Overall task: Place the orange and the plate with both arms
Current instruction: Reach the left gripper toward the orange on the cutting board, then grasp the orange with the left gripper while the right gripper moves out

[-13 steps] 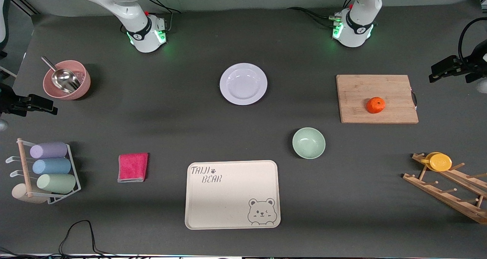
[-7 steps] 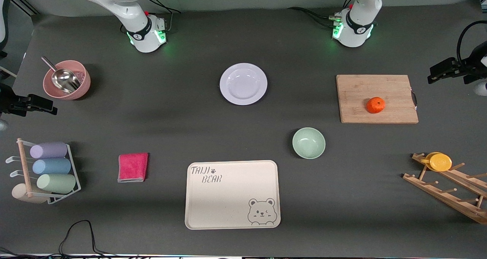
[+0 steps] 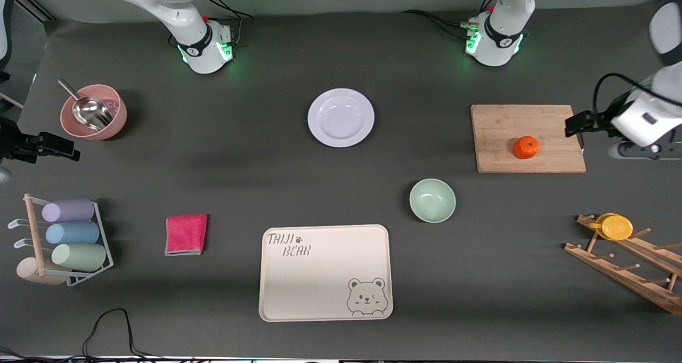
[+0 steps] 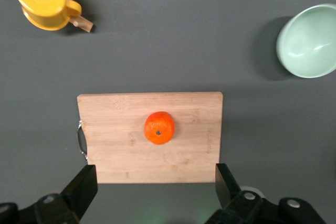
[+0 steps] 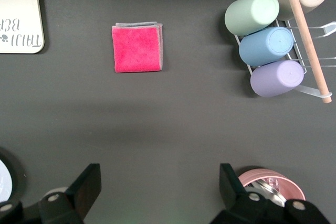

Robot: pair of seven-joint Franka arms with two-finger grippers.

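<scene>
The orange point(image 3: 526, 147) rests on a wooden cutting board point(image 3: 501, 134) toward the left arm's end of the table. It also shows in the left wrist view, the orange point(image 4: 159, 127) sitting mid-board. My left gripper point(image 3: 574, 124) hangs open over the board's handle edge, apart from the fruit; between its fingers point(image 4: 84, 188) lies only board and table. The lavender-white plate point(image 3: 341, 118) lies between the two bases, untouched. My right gripper point(image 3: 64, 147) waits open over bare table beside the pink bowl, its fingers point(image 5: 88, 182) holding nothing.
A mint-green bowl point(image 3: 432, 200) and a cream bear tray point(image 3: 325, 272) lie nearer the camera than the plate. A pink bowl with a metal scoop point(image 3: 93, 112), a cup rack point(image 3: 69, 240) and a pink cloth point(image 3: 186, 234) occupy the right arm's end. A wooden peg rack carries a yellow cup point(image 3: 615, 227).
The left arm has swung in from the table's edge, and its gripper now hangs at the cutting board's handle end. The right arm, orange and plate have not moved.
</scene>
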